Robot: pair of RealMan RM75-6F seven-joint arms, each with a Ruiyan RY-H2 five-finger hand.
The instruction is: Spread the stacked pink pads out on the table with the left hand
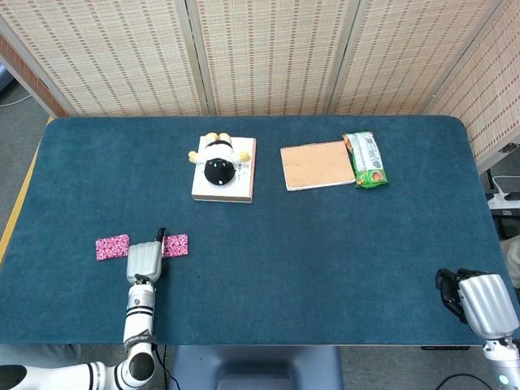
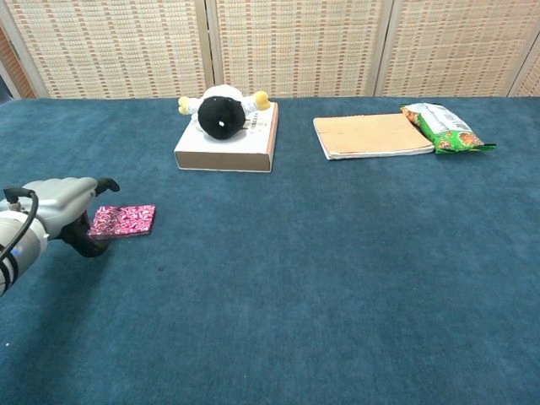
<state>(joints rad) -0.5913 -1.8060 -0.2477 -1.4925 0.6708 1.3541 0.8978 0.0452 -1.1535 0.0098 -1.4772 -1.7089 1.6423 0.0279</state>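
Two pink patterned pads lie on the blue table (image 1: pixel 309 268) at the front left. One pink pad (image 1: pixel 112 247) lies alone further left. The other pink pad (image 1: pixel 176 244) (image 2: pixel 124 220) lies to its right. My left hand (image 1: pixel 145 260) (image 2: pixel 66 213) is between them, at the left edge of the right pad, fingers apart and holding nothing. In the chest view the hand hides the left pad. My right hand (image 1: pixel 479 302) hovers over the table's front right corner, holding nothing.
A white box (image 1: pixel 225 180) with a black and yellow plush toy (image 1: pixel 217 165) on it stands at the back middle. To its right lie a brown notebook (image 1: pixel 317 165) and a green snack bag (image 1: pixel 365 159).
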